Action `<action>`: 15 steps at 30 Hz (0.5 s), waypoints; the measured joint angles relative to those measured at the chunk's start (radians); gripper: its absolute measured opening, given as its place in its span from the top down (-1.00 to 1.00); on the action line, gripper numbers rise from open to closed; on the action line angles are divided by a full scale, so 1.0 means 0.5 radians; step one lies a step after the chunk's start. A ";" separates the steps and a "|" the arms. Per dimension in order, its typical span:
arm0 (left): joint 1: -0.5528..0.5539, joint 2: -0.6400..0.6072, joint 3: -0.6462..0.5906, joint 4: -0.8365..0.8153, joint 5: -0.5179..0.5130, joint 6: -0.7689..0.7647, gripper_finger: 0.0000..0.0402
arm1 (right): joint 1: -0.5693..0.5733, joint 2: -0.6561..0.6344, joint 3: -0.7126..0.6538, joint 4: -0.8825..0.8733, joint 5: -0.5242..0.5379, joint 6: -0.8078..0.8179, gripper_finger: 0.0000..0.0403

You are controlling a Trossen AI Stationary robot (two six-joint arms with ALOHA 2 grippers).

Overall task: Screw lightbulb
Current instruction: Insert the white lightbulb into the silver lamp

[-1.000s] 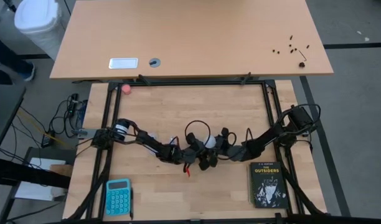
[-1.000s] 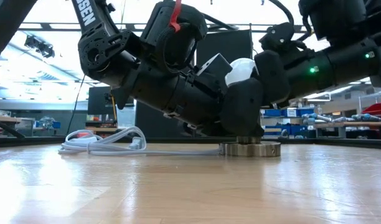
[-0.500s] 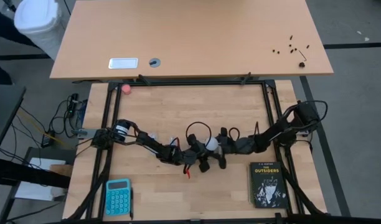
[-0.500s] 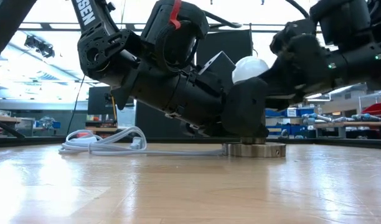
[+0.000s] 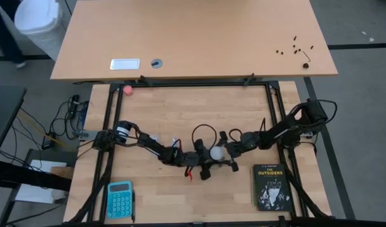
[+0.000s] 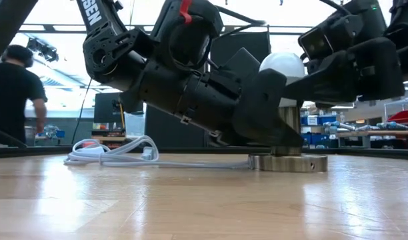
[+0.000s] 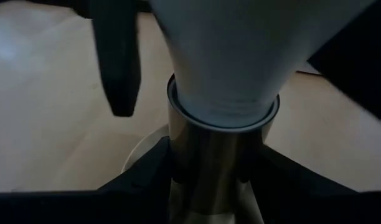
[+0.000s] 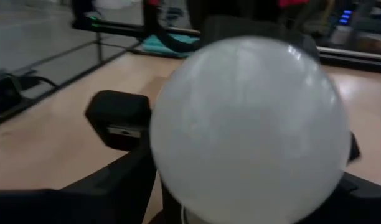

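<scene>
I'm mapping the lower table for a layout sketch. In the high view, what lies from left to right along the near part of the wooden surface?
Blue calculator → left gripper → lightbulb → right gripper → black book.

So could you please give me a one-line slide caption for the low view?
Bulb upright in its socket, left hand clamping the socket stem, right hand open beside the globe.
</scene>
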 joint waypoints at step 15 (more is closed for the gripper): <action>0.000 0.000 0.000 0.006 0.076 0.024 0.08 | -0.097 -0.001 -0.009 -0.015 -0.200 -0.003 -0.01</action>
